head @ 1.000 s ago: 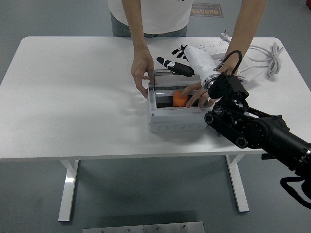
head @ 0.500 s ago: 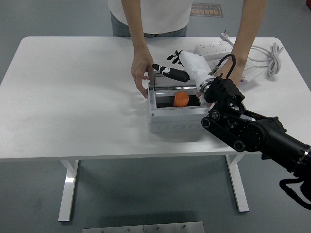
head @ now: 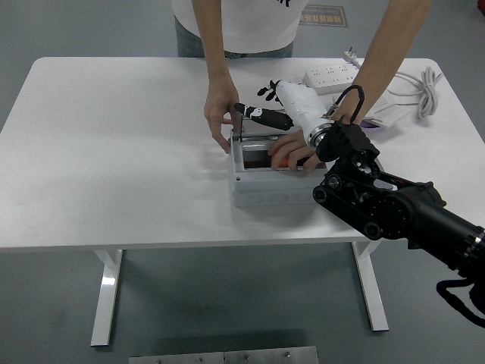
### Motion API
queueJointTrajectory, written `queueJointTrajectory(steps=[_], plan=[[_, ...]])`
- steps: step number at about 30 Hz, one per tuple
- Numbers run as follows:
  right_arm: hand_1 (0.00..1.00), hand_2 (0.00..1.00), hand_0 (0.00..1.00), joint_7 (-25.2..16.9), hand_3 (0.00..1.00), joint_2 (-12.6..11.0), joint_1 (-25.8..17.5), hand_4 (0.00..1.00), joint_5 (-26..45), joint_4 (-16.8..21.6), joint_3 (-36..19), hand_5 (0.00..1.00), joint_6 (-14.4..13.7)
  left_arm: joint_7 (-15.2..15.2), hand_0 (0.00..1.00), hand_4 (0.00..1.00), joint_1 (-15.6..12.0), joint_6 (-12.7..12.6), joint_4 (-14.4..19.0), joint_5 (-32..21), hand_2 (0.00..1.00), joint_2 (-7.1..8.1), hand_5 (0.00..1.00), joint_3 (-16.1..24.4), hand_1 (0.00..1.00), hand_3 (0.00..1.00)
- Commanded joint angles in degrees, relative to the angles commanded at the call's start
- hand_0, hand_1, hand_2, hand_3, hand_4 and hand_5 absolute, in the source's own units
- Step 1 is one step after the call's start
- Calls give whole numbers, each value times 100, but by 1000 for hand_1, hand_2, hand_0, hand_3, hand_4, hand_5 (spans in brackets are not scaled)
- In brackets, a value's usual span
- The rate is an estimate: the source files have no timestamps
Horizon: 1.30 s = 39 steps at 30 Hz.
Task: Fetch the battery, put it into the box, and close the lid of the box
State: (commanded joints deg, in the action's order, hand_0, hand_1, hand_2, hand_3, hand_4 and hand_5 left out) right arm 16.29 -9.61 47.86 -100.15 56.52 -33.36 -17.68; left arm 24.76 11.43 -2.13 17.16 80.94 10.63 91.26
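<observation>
The black fingers [head: 261, 115] of the robot's right hand [head: 284, 106] are stretched out and slightly spread, gripping nothing, their tips now lying against the raised lid [head: 239, 125] at the back of the box [head: 269, 182]; half a second ago they hovered a little higher and further right, so the hand has drifted left and down toward the hinge edge. Behind them the white forearm and black arm slope back to the picture's right edge. The left hand is not in view. The bigger change is the person's: one hand [head: 295, 153] has come back over the open box and now covers most of the orange battery [head: 277, 161], which a moment ago lay fully exposed inside; only a sliver of orange shows beneath the fingers. Their other hand [head: 220, 114] still steadies the box at its left rear corner, beside the lid. The battery thus sits in the box, so the fetching and placing appear settled, and what remains is the closing. With the robot's fingertips at the lid, that step seems to be starting, yet the person's hand lies in the lid's path and would need to clear before it can swing down.
</observation>
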Motion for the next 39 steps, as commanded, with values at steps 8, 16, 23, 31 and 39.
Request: queueJointTrajectory(steps=[8, 16, 23, 31, 39], plan=[[695, 695, 850, 9, 736, 10, 23, 977, 16, -12, 15, 998, 19, 3, 587, 704, 0, -4, 3, -12, 675, -1, 174, -7, 718, 605], [694, 694, 850, 23, 736, 22, 45, 974, 17, -7, 24, 998, 22, 1, 587, 702, 6, -8, 3, -14, 673, 0, 173, -8, 718, 605], [694, 694, 846, 71, 736, 18, 36, 972, -14, 22, 45, 998, 44, 2, 587, 703, 7, -16, 4, -32, 674, -1, 171, -19, 718, 605], [693, 694, 844, 234, 736, -18, 5, 973, -75, 84, 72, 998, 223, 3, 587, 703, -6, -34, 4, -81, 672, -2, 172, -45, 718, 605], [693, 694, 840, 392, 735, -136, -59, 972, -181, 302, 96, 998, 408, -7, 587, 702, -34, -61, 2, -166, 672, -7, 172, -90, 718, 605]])
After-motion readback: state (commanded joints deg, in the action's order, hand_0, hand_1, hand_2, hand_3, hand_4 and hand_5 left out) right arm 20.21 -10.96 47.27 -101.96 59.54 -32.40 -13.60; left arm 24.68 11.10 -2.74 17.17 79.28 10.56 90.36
